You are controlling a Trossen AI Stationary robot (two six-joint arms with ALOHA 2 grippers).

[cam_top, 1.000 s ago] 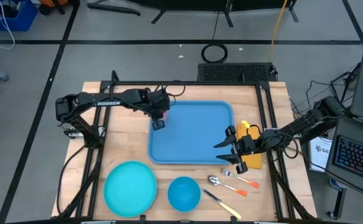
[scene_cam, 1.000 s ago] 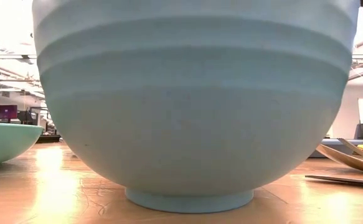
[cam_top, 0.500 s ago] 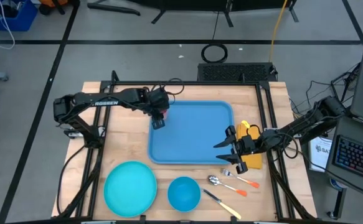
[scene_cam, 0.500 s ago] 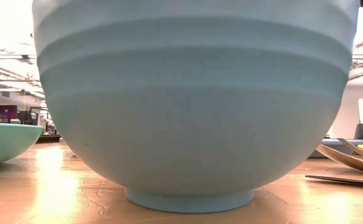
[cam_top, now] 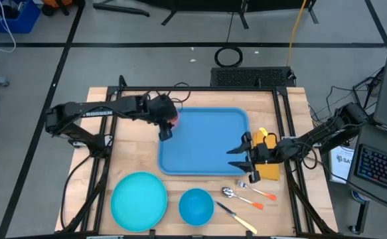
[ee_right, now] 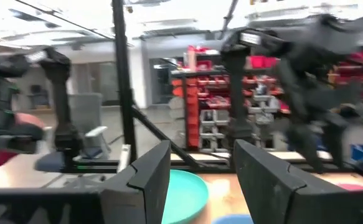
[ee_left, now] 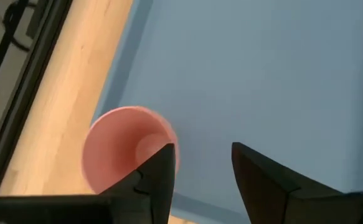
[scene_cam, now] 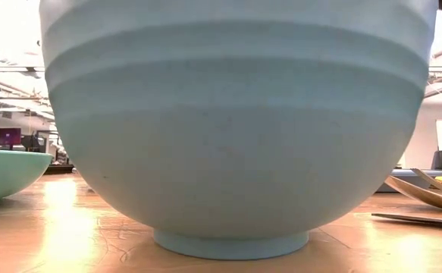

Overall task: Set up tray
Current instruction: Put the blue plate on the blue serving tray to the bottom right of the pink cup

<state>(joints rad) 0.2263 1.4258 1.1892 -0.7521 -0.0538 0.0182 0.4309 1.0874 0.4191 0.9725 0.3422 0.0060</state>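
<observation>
The blue tray [cam_top: 206, 143] lies flat in the middle of the table. A pink cup [ee_left: 126, 149] stands upright, mouth up, on the tray's far left corner [cam_top: 174, 118]. My left gripper [ee_left: 201, 149] hangs open just above that corner [cam_top: 164, 131]. The cup is beside one of its fingers and outside the gap. My right gripper [cam_top: 237, 158] hovers open over the tray's right edge, holding nothing; in its wrist view [ee_right: 201, 149] it points out level into the room.
A turquoise plate [cam_top: 139, 201] and a turquoise bowl [cam_top: 196, 206] sit near the front edge; the bowl [scene_cam: 236, 129] fills the low view. A yellow item [cam_top: 268, 166] lies right of the tray. A fork, a spoon [cam_top: 243, 195] and a knife [cam_top: 236, 217] lie at the near right.
My left gripper has risen and drawn back a little toward the table's left edge, away from the pink cup. The cup stays standing on the tray's far left corner. The right arm has kept its place.
</observation>
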